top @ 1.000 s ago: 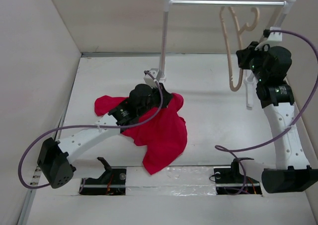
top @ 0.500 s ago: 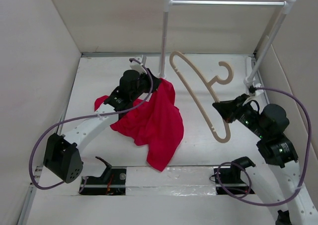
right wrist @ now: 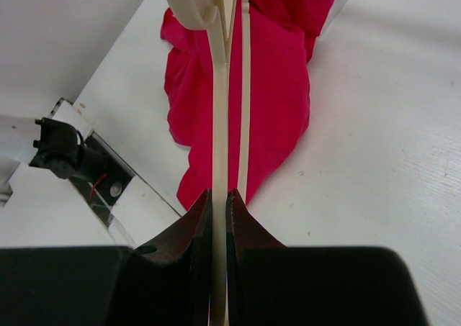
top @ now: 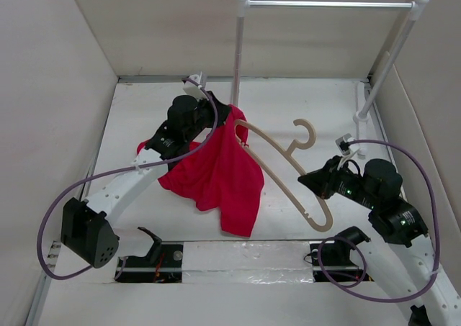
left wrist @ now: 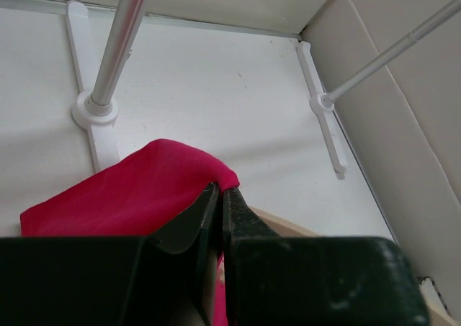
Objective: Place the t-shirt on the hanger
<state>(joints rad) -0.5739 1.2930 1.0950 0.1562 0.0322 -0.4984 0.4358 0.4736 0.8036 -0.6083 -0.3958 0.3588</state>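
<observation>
The red t-shirt (top: 220, 175) hangs lifted by one edge, its lower part trailing on the table. My left gripper (top: 229, 116) is shut on its top edge beside the rack's left post; the left wrist view shows cloth (left wrist: 137, 193) pinched at the fingertips (left wrist: 221, 191). The beige hanger (top: 277, 171) lies slanted in the air, one curled end touching the shirt just under the left gripper, hook pointing back. My right gripper (top: 306, 178) is shut on the hanger's arm; in the right wrist view the arm (right wrist: 218, 110) runs from between the fingers (right wrist: 220, 195) toward the shirt (right wrist: 274, 88).
A white-posted garment rack with a metal rail (top: 328, 4) stands at the back, its left post (top: 236, 60) next to the left gripper and its right post (top: 385, 63) by the right wall. Side walls close in the table. The arm bases sit at the near edge.
The right arm carried the hanger off the rack rail and down leftward to the shirt. The left gripper lifted the shirt's edge up and back toward the left post.
</observation>
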